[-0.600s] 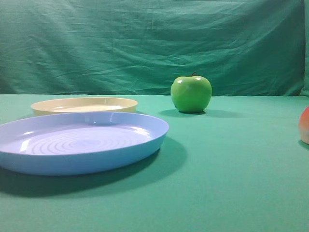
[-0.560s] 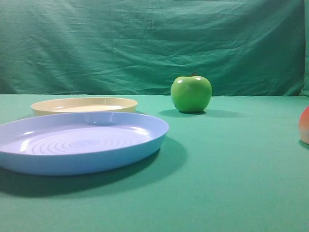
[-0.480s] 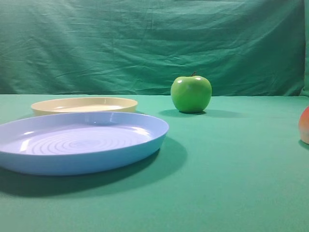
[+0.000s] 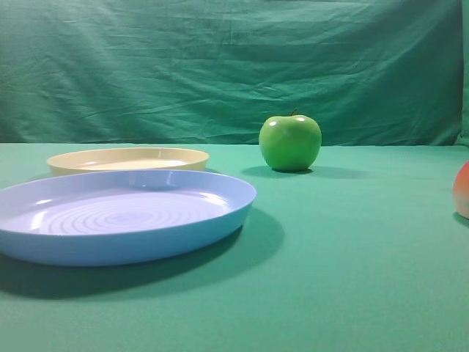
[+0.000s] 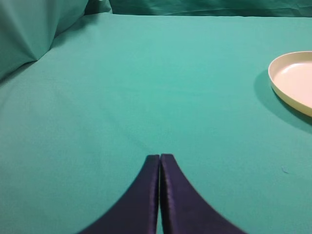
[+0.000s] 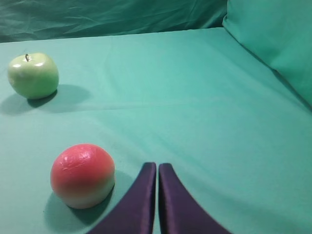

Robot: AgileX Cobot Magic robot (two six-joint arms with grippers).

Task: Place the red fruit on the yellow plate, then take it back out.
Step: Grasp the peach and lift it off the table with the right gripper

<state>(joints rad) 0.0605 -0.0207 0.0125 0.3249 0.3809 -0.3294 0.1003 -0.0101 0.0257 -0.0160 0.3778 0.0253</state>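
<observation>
Nothing has moved since the earlier frame.
Right pincer [image 6: 157, 168], clenched and empty, sits just right of the red fruit [image 6: 82, 175].

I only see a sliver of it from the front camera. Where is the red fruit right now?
The red fruit sits on the green cloth at the high view's far right edge, just left of the shut right gripper, nearer than the green apple.

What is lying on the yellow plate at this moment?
Nothing shows on the yellow plate. The blue plate hides its near edge, and the left wrist view cuts off part.
</observation>
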